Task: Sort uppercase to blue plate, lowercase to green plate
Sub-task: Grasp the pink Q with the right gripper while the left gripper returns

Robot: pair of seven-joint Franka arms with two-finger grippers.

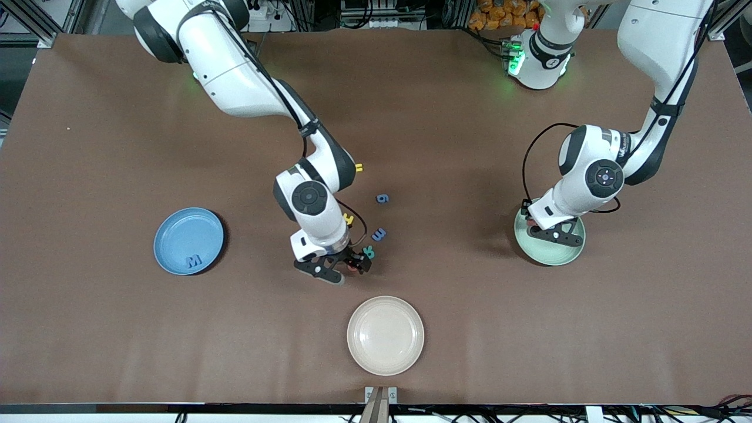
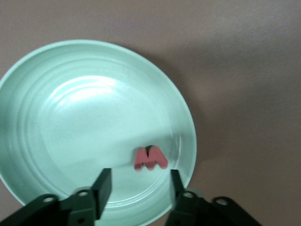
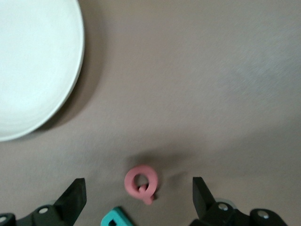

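Left pincer (image 2: 138, 188) hangs parted over the green plate (image 2: 28, 84), red w (image 2: 150, 158) lying loose inside (lowercase side), while right pincer (image 3: 138, 197) straddles red Q (image 3: 141, 182) wide, ready to grab.

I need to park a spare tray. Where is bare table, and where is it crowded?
Bare: between the blue plate and cream plate, and between the cream plate and green plate. Crowded: the loose letters under the right claw.
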